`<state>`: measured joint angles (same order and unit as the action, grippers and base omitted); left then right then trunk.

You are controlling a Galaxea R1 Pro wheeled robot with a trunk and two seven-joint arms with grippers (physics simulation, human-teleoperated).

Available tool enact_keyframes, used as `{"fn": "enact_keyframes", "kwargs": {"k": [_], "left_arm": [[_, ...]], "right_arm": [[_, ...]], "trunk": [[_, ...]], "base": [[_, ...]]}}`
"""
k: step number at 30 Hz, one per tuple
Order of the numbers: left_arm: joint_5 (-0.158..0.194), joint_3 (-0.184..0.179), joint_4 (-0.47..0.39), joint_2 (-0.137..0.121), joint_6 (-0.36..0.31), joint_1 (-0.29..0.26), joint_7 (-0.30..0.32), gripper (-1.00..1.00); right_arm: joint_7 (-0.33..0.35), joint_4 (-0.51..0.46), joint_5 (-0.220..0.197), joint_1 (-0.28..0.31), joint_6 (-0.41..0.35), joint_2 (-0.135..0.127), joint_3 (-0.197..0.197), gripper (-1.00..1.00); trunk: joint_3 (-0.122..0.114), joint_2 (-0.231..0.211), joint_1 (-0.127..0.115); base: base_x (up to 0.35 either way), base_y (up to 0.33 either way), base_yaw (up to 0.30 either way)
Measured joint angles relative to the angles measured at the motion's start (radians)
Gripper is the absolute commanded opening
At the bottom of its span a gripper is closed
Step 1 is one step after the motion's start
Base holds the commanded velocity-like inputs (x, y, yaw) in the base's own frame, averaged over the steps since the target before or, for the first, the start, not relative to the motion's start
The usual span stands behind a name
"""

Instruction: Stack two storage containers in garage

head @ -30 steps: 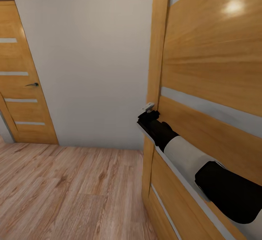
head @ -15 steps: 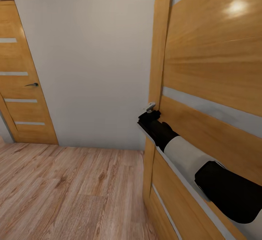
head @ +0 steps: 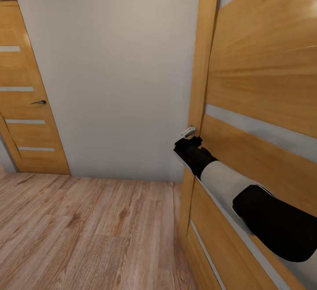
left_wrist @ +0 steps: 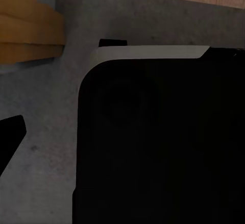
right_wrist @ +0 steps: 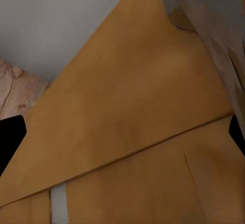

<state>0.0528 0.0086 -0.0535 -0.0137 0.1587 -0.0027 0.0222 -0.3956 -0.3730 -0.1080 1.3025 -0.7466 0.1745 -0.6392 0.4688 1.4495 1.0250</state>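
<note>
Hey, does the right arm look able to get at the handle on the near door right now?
Probably yes. The right pincer is already at the near door, right under its silver handle, with nothing between them. Whether it grips the handle cannot be told.

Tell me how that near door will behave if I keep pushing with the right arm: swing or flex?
The near door looks a rigid wooden slab, so it likely swings as one piece without flexing. The right claw sits by the handle, far from the hinges, so light pushing probably suffices. Its glossy face may let the claw slip.
</note>
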Motion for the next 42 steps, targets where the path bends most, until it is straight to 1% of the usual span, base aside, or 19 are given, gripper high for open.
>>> {"fn": "enact_keyframes", "kwargs": {"k": [5,7,11,15,19,24,31,40,42], "left_arm": [[0.000,-0.001,0.000,0.000,0.000,0.000,0.000,1.00],[0.000,-0.001,0.000,0.000,0.000,0.000,0.000,1.00],[0.000,-0.001,0.000,0.000,0.000,0.000,0.000,1.00],[0.000,-0.002,0.000,0.000,0.000,0.000,0.000,1.00],[0.000,-0.002,0.000,0.000,0.000,0.000,0.000,1.00],[0.000,-0.004,0.000,0.000,0.000,0.000,0.000,1.00],[0.000,-0.004,0.000,0.000,0.000,0.000,0.000,1.00],[0.000,-0.001,0.000,0.000,0.000,0.000,0.000,1.00],[0.000,-0.001,0.000,0.000,0.000,0.000,0.000,1.00]], "right_arm": [[0.000,0.012,0.003,0.004,0.003,0.000,0.001,1.00],[0.001,0.030,-0.012,0.016,0.007,0.000,0.003,1.00],[0.003,0.049,-0.028,0.029,0.007,0.000,0.011,1.00],[0.003,0.050,-0.033,0.033,0.007,0.000,0.012,1.00],[0.000,0.039,-0.016,0.034,0.001,0.000,0.010,1.00],[0.003,0.028,-0.015,0.034,-0.003,0.000,0.010,1.00],[0.012,-0.045,-0.015,0.034,-0.016,0.000,0.009,1.00],[0.015,-0.051,-0.019,0.034,-0.017,0.000,0.011,1.00],[0.016,-0.051,-0.019,0.034,-0.032,0.000,0.010,1.00]], "trunk": [[0.000,0.000,0.000],[0.000,0.000,0.000],[0.000,0.000,0.000],[0.000,0.000,0.000],[0.000,0.000,0.000],[0.000,0.000,0.000],[0.000,0.000,0.000],[0.000,0.000,0.000],[0.000,0.000,0.000]], "base": [[0.000,0.000,0.000],[0.000,0.000,0.000],[0.000,0.000,0.000],[0.000,0.000,0.000],[0.000,0.000,0.000],[0.000,0.000,0.000],[0.000,0.000,0.000],[0.000,0.000,0.000],[0.000,0.000,0.000]]}}
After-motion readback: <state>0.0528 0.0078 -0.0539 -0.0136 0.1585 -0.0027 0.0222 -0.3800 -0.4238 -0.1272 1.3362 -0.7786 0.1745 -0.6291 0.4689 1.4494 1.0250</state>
